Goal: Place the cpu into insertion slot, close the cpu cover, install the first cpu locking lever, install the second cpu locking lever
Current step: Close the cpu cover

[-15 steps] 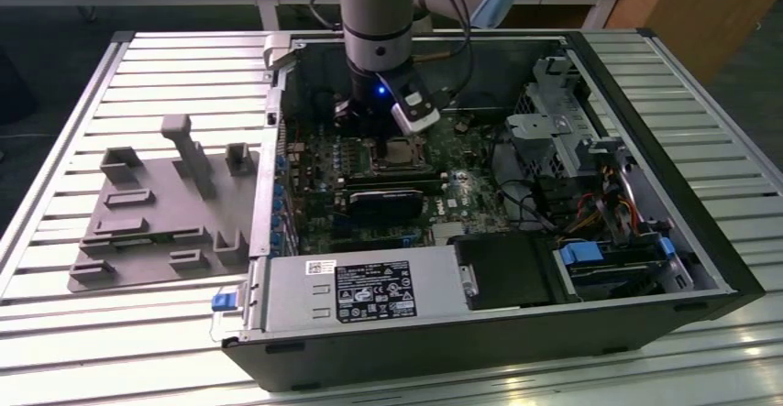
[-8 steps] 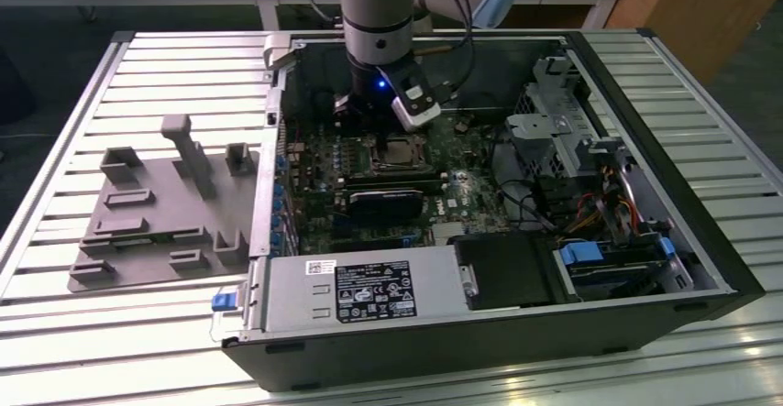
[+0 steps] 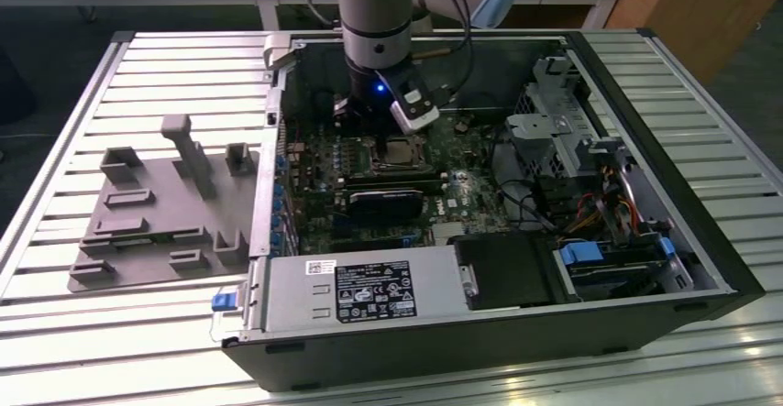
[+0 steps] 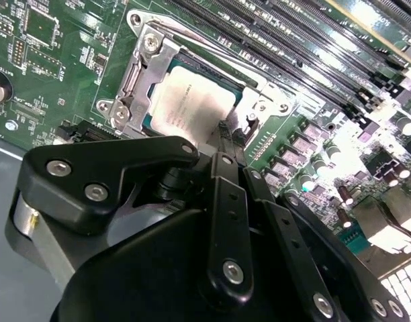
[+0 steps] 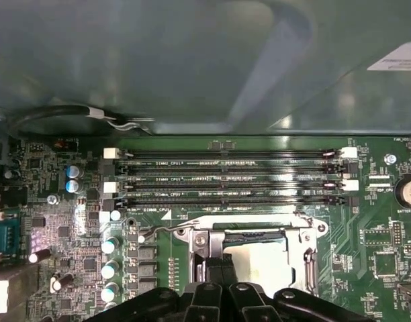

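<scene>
While my gripper (image 4: 222,136) hangs closed at the edge of the cpu cover (image 4: 135,74), the cpu (image 4: 189,100) lies seated in the insertion slot (image 3: 398,154), upper centre of the exterior view. White printed labels (image 3: 373,289) sit on the power supply (image 3: 288,303), lower centre.

Grey fixture tray (image 3: 159,213), power supply (image 3: 355,296), memory slots (image 5: 225,178)

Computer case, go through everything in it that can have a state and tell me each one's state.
Computer case: open, insides showing.
Chip: seated, under the cover.
Cover: closed down over the chip.
Memory slots: mostly empty.
Claw: shut, at the cover's edge.
</scene>
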`<state>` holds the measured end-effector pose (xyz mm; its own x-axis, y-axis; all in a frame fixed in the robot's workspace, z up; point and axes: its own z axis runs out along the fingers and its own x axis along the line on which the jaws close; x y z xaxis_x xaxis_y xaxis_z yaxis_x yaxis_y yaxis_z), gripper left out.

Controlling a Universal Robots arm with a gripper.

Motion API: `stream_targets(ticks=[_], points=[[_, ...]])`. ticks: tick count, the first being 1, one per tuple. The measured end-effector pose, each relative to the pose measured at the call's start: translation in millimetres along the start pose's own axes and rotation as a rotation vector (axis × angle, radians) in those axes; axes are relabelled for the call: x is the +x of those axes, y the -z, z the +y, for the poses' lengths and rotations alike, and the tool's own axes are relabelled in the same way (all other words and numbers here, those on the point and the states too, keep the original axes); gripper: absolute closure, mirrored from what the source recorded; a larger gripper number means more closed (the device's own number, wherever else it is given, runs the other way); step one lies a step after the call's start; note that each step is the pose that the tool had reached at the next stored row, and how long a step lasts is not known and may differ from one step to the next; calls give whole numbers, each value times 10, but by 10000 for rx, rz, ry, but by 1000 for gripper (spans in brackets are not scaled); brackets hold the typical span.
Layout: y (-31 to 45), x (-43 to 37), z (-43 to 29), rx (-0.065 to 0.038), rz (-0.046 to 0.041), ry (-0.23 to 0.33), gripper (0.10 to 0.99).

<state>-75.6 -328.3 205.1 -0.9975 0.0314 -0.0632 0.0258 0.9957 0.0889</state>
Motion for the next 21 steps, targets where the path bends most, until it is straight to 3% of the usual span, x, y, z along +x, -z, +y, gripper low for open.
stream_targets(ticks=[4, 11, 21], points=[[-21, 27, -11, -49, -10, -1, 984], [-59, 31, -26, -47, -11, -1, 984], [-68, -26, -24, -51, -13, -1, 984]])
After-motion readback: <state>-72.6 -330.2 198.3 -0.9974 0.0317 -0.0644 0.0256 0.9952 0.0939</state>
